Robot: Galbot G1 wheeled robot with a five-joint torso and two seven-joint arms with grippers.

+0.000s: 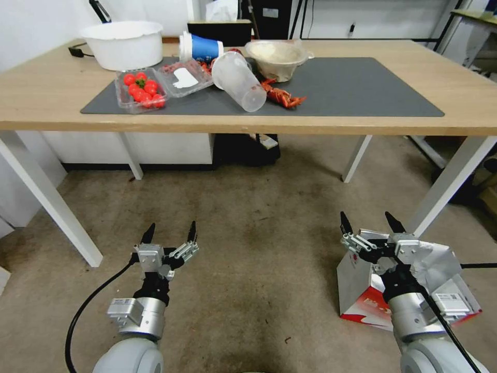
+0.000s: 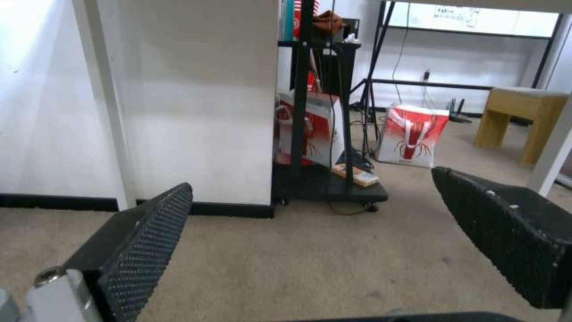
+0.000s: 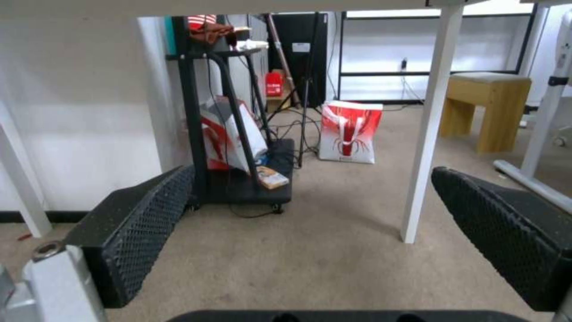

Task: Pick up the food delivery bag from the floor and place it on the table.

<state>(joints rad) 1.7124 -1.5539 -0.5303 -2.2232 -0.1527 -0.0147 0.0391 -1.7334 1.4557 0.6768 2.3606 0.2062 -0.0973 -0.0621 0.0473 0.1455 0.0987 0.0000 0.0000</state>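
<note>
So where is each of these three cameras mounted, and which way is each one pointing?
Head view: on the robot's head, looking down at the table, floor and food delivery bag; both arms show, left gripper and right gripper open.
Left wrist view: looks between its own fingers, low under the table.
Right wrist view: the same, between its fingers.
Shared: both wrist views catch the black cart and the red-and-white bag beyond it.
</note>
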